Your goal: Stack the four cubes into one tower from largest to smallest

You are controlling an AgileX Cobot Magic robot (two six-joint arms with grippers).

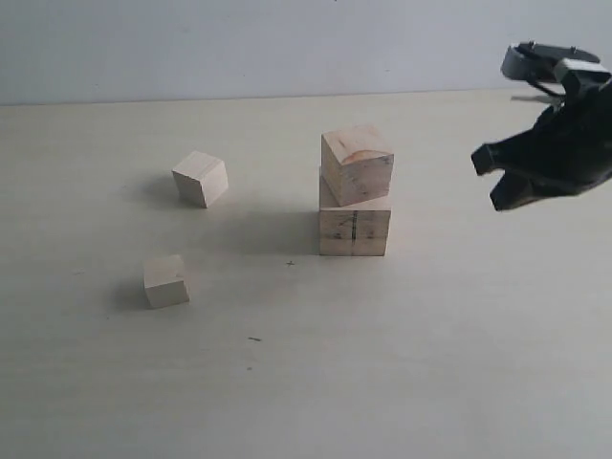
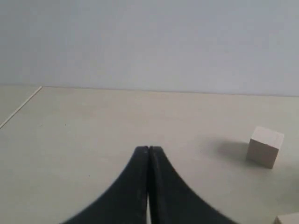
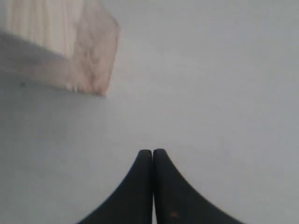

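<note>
In the exterior view the largest cube (image 1: 354, 232), pale with dark side marks, rests on the table. The darker tan second cube (image 1: 357, 164) sits on it, turned and somewhat tilted. The two smallest cubes lie apart to the left, one farther back (image 1: 201, 178) and one nearer (image 1: 165, 280). My right gripper (image 1: 490, 180) hovers to the right of the two-cube stack, apart from it. Its wrist view shows the fingers (image 3: 153, 151) shut and empty, with a blurred cube (image 3: 70, 42) close by. My left gripper (image 2: 148, 149) is shut and empty; a small cube (image 2: 265, 146) lies beyond it.
The pale table (image 1: 430, 363) meets a plain grey wall (image 1: 239, 48) at the back. A corner of another cube (image 2: 289, 219) shows at the edge of the left wrist view. The left arm is outside the exterior view.
</note>
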